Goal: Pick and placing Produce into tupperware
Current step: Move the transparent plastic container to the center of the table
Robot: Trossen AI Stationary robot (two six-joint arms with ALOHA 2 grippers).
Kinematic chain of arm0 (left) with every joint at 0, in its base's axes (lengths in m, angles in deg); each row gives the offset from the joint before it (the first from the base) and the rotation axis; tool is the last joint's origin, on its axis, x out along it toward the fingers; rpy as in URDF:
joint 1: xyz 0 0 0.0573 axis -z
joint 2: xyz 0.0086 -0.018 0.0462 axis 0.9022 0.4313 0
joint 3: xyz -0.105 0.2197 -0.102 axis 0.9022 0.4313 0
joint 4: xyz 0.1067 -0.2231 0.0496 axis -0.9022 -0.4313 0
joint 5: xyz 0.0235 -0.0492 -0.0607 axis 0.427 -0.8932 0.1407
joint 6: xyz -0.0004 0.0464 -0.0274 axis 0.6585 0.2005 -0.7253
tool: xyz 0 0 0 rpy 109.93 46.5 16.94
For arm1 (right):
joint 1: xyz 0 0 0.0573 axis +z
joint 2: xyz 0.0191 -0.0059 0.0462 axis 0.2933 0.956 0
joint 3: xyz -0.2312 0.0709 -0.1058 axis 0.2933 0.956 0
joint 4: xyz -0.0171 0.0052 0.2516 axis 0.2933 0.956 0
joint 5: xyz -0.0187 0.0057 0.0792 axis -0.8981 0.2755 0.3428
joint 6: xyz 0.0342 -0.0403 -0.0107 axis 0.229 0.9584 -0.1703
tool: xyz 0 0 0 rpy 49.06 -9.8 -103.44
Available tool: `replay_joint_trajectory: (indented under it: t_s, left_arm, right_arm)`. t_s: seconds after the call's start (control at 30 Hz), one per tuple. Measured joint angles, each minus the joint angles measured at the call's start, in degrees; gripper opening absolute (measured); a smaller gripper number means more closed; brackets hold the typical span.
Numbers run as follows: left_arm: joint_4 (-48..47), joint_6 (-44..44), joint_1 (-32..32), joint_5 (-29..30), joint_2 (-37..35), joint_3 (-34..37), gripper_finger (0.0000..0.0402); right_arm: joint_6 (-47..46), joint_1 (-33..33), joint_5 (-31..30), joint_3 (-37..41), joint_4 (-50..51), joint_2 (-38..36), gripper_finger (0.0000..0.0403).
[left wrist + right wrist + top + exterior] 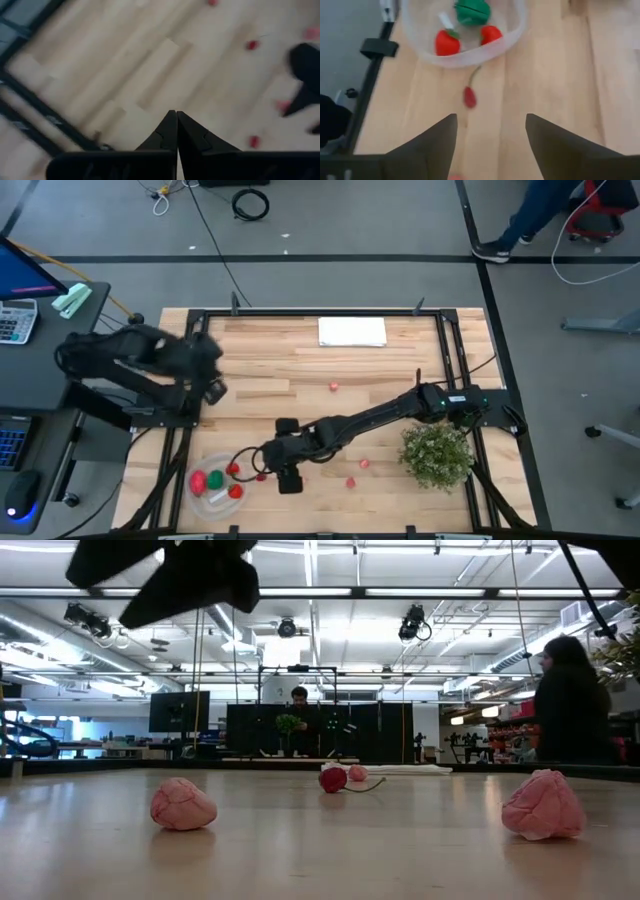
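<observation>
The clear round tupperware (212, 498) sits near the table's near-left corner and holds a green piece (472, 11) and three red pieces (447, 42). A red cherry with a stem (469, 97) lies on the wood just outside its rim. My right gripper (490, 120) is open and hovers above the table beside the tupperware, holding nothing. Pink produce pieces (365, 463) (352, 481) (333, 387) lie loose on the table. My left gripper (176, 119) is shut and empty, raised over the table's left side.
A bushy green plant (437, 455) stands at the right side, next to the right arm's base. A flat white sheet (352, 331) lies by the far edge. The black table frame (170, 450) runs close beside the tupperware. People stand in the room beyond the table.
</observation>
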Motion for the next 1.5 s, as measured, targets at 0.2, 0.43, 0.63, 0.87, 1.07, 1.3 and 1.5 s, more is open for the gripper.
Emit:
replay_joint_trajectory:
  t_s: [0.2,0.43,0.63,0.87,1.07,1.3,1.5]
  left_arm:
    - [0.50,-19.17,19.82,1.96,-0.62,5.06,0.0005]
    - [10.43,-38.21,37.45,3.05,4.35,17.99,0.0005]
    - [23.55,-46.64,48.27,3.06,10.82,23.33,0.0004]
    - [23.03,-57.35,53.45,3.10,19.73,23.49,0.0008]
    - [23.84,-61.28,53.50,2.98,29.31,23.49,0.0006]
    - [25.81,-64.30,53.40,4.55,34.60,23.47,0.0004]
    - [26.26,-66.61,51.72,6.43,38.20,23.47,0.0004]
  right_arm:
    - [-0.32,2.71,-2.78,0.87,3.14,0.53,0.0182]
    - [-3.51,7.41,-9.05,5.03,5.34,0.53,0.0043]
    - [-2.70,8.63,-11.16,4.77,6.75,-0.10,0.0020]
    - [-3.17,7.55,-11.47,4.48,6.65,-0.10,0.0005]
    - [-3.23,6.99,-11.49,4.48,6.65,-0.10,0.0012]
    - [-2.55,7.05,-11.47,4.48,6.65,-0.10,0.0004]
    - [-1.17,7.01,-11.49,4.48,6.64,-0.10,0.0010]
